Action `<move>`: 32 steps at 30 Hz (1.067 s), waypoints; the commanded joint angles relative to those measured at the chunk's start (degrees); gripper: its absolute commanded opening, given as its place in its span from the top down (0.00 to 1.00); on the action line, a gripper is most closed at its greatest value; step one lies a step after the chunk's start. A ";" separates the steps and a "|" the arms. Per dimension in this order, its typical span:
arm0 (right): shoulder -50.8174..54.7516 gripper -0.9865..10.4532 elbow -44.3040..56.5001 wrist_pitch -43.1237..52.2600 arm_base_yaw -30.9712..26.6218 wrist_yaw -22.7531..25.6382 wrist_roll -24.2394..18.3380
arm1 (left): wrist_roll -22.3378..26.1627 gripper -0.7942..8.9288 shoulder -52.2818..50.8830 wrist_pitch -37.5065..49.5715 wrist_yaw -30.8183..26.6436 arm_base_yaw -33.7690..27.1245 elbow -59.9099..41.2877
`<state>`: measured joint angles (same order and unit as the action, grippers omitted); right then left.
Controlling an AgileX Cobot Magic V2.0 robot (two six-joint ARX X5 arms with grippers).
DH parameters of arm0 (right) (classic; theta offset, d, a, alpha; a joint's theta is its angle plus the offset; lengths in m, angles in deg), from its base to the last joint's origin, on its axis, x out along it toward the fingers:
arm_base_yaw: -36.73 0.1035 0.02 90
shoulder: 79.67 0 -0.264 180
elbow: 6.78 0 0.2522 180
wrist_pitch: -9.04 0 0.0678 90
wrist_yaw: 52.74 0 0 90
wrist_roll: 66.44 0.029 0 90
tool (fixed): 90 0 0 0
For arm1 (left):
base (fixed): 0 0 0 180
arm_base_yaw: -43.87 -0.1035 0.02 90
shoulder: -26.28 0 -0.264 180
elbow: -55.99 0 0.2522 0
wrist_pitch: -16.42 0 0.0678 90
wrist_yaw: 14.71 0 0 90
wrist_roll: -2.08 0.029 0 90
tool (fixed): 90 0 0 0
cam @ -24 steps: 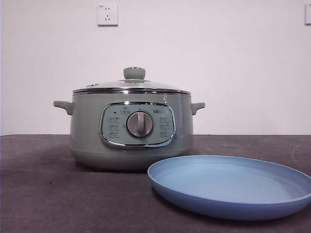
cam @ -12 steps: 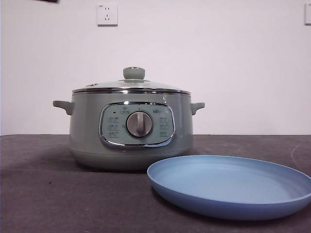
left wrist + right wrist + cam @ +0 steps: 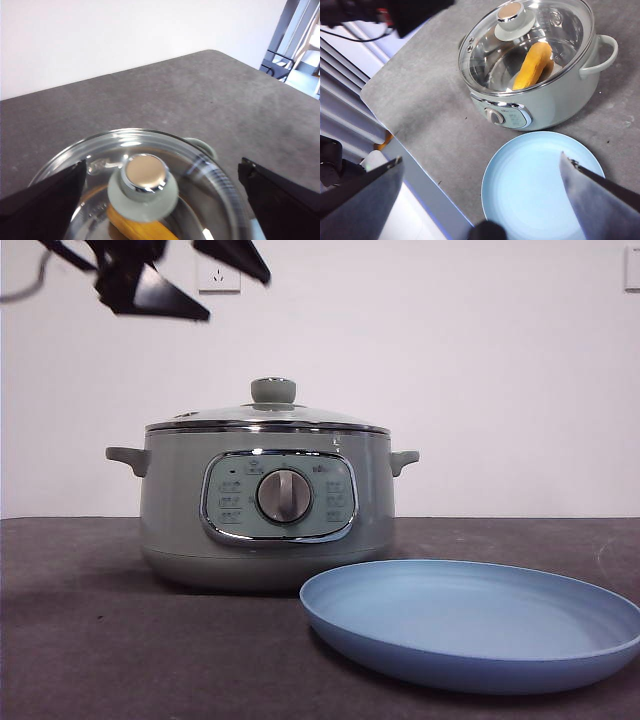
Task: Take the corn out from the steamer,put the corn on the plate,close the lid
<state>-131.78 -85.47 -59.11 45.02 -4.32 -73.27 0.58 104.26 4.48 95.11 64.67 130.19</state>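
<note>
corn (image 3: 142, 229) half hidden under lid (image 3: 150, 165); left end effector (image 3: 160, 200) spread above; right end effector (image 3: 480, 200) spread.

We see plain white wall (image 3: 480, 380) behind, evenly lit, no shadows of note. White power socket (image 3: 218, 272) high on wall, close beside claw tips; edge of second white plate (image 3: 634, 265) far off to other side. Dark grey tabletop (image 3: 90, 640), slightly speckled, rounded corner (image 3: 215, 52) well beyond left claw. Past that corner: bright floor, dark chair frame (image 3: 278, 62). Below right claw: table edge, pale floor, ribbed grey panels (image 3: 340, 95).
</note>
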 commanded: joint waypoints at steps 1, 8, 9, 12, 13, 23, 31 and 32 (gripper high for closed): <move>-0.02 0.41 -0.09 0.26 0.11 -0.02 -0.07 | 0.46 0.37 3.10 4.20 -0.44 0.57 0.07; -0.02 0.42 -0.09 0.26 0.11 -0.02 -0.07 | 2.03 0.37 10.54 8.35 -2.19 2.01 2.91; -0.02 0.42 -0.09 0.26 0.11 -0.02 -0.07 | 2.23 0.37 11.63 8.20 -2.25 2.16 3.96; -0.02 0.42 -0.09 0.24 0.11 -0.02 -0.04 | 2.21 0.37 14.47 7.50 -3.10 2.69 7.04; -0.02 0.42 -0.09 0.24 0.11 -0.02 -0.04 | 2.23 0.37 15.21 6.43 -3.65 2.91 8.17; -0.02 0.42 -0.09 -0.11 0.11 0.00 -0.09 | 4.57 0.37 18.34 0.81 -5.01 3.28 9.68; -0.02 0.42 -0.09 -0.11 0.11 -0.02 -0.11 | 4.57 0.53 18.51 -3.30 -7.65 3.63 9.68; -0.02 0.42 -0.09 -0.11 0.11 -0.02 -0.11 | 4.55 0.55 18.51 -3.56 -7.61 3.63 9.68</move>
<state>-131.78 -85.47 -59.22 45.02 -4.32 -73.27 4.49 122.18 0.81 87.78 68.10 140.01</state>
